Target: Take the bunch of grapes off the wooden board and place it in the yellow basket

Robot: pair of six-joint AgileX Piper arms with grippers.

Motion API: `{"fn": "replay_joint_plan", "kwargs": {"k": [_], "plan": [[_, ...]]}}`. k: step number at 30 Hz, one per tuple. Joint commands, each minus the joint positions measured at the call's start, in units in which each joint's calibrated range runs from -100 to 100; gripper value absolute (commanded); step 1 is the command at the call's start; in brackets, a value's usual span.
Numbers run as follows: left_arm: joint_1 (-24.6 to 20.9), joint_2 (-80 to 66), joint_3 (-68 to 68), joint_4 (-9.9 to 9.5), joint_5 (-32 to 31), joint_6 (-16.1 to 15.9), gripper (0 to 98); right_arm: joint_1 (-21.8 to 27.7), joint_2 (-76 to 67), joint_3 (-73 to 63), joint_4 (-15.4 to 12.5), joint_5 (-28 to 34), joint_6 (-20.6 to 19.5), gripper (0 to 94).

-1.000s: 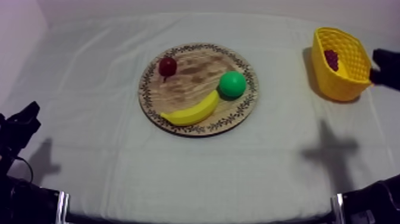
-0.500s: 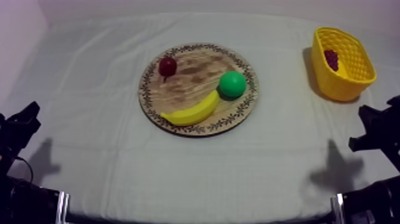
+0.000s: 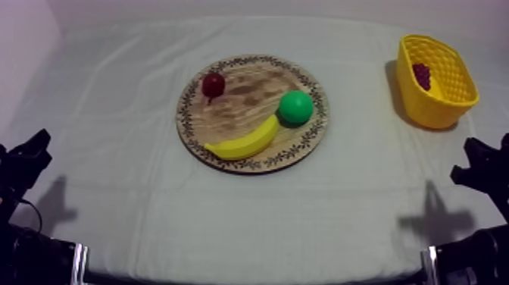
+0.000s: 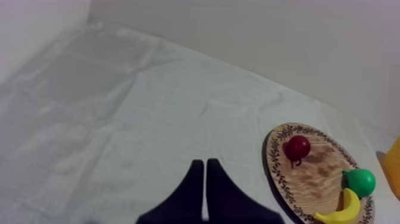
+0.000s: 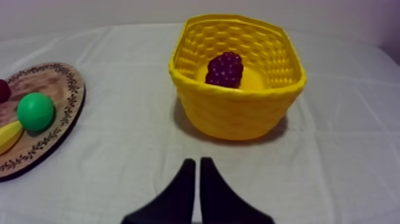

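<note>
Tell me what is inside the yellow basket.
The bunch of grapes lies inside the yellow basket, on its floor. The basket's near wall covers the front part of that floor.

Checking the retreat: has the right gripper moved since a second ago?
Yes. The right gripper has drawn back from beside the yellow basket, toward the camera.

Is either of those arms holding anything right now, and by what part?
Nothing is held. The left tool and the right tool are both shut on nothing; the bunch of grapes lies in the yellow basket.
</note>
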State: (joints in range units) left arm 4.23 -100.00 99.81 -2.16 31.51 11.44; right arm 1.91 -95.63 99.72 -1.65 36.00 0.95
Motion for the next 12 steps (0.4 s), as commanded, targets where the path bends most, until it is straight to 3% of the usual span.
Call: {"fn": "replay_joint_plan", "kwargs": {"k": [1, 12], "plan": [[0.0, 0.0, 0.0, -0.01, 0.0, 0.0, 0.0, 0.1, 0.0, 0.1, 0.1, 0.0, 11.3, 0.5], [0.0, 0.0, 0.0, -0.01, 0.0, 0.0, 0.0, 0.2, 0.0, 0.1, 0.1, 0.1, 11.9, 0.5]]}}
